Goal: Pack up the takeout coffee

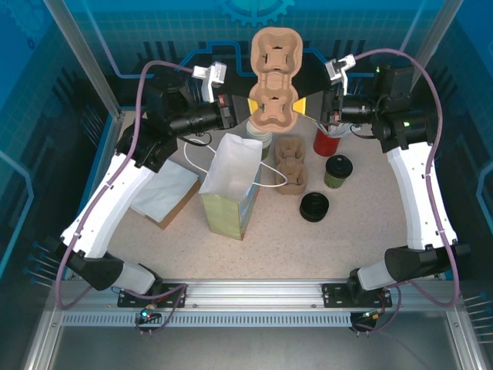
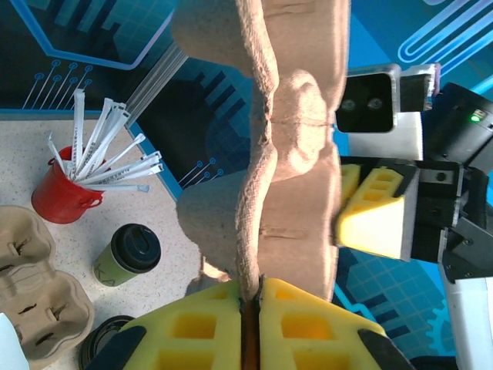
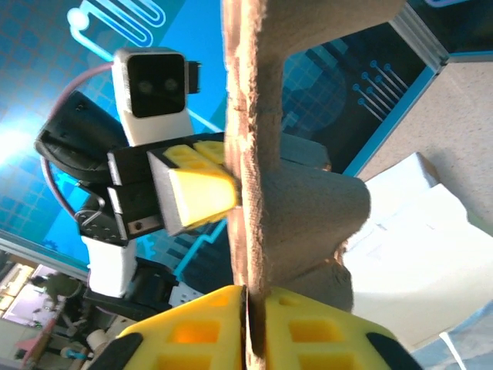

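We have the pulp cup carrier (image 1: 273, 73) held up in the air at the back, pinched by opposite rims. The left hand (image 2: 250, 324) is closed tight on one edge, and the right hand (image 3: 250, 331) has its pads pressed onto the other. As we judge it, the carrier must come down onto the tabletop (image 1: 362, 223) to receive the drink. To do that well we should keep it level, pull neither rim against the other so the pulp does not tear, and release one hand only while the other grips firmly. The takeout coffee (image 1: 337, 171) stands upright and lidded on the tabletop, well below and apart from both hands. It is nearer the right one, between the red cup (image 1: 327, 140) and the loose black lids (image 1: 314, 206).
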You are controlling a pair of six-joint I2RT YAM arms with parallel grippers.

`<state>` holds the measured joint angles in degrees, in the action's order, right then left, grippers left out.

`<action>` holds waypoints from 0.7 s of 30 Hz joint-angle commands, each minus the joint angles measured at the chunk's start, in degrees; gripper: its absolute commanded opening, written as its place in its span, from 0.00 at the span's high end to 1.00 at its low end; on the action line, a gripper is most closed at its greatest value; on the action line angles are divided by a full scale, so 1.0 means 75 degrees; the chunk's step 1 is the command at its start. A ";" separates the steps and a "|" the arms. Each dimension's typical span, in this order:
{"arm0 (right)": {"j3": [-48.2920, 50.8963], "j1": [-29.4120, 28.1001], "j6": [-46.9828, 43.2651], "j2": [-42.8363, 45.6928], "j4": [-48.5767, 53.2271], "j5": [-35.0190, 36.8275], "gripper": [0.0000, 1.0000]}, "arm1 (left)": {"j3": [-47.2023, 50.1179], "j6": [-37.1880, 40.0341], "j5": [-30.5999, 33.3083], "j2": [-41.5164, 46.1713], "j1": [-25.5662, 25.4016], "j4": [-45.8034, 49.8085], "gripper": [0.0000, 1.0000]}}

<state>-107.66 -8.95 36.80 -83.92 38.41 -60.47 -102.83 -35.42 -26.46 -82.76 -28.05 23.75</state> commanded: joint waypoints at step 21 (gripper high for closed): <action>-0.0832 -0.1883 -0.7696 0.1270 0.2603 0.5422 0.17 | 0.0989 0.1191 0.1634 0.1346 -0.0876 0.2371 1.00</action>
<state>-111.87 -19.70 -8.08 -74.94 56.03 -30.37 -97.25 -26.57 -16.21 -74.00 -33.65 40.77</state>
